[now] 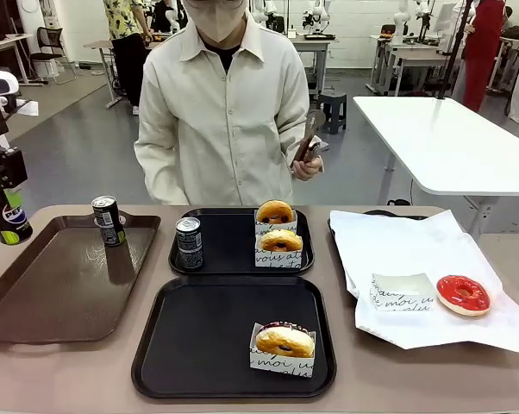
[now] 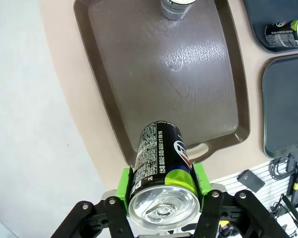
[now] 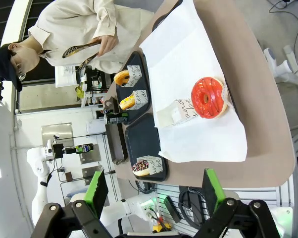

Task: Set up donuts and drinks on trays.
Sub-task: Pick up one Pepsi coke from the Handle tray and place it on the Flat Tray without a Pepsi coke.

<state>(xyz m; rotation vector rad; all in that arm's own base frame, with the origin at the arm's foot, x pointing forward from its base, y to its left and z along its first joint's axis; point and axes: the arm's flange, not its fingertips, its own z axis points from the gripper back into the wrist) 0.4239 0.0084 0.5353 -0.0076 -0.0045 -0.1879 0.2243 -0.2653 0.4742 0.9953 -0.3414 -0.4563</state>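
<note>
A can (image 1: 8, 220) lettered "PEP" was clasped between the left gripper's (image 2: 161, 182) green pads (image 2: 123, 184), held aloft by the brown tray (image 1: 53, 285). The right gripper (image 3: 155, 189) was seen spread wide and empty. One sleeved donut (image 1: 284, 340) was set on the near black tray (image 1: 199, 345), "moi" legible in its sleeve's script; a red donut (image 1: 463, 293) was left on white paper (image 1: 397, 241).

Bright even light, glare on brown tray (image 2: 178, 64), possibly edge distortion.
</note>
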